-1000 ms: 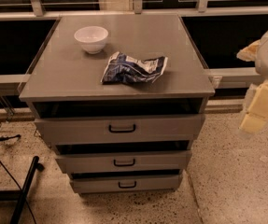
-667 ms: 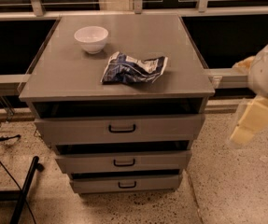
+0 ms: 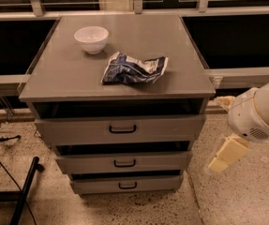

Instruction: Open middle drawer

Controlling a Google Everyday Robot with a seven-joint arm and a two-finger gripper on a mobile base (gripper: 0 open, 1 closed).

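Hanging low to the right, the gripper (image 3: 225, 154) is well apart from the middle drawer (image 3: 92, 163). Its horizontal loop handle (image 3: 124, 163) lies leftward at similar height. Jaws released or clenched: released.

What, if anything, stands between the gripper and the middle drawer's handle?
Nothing visible does. The gripper hangs to the right of the cabinet, above the floor, roughly level with the middle drawer. No object shows in front of its black loop handle.
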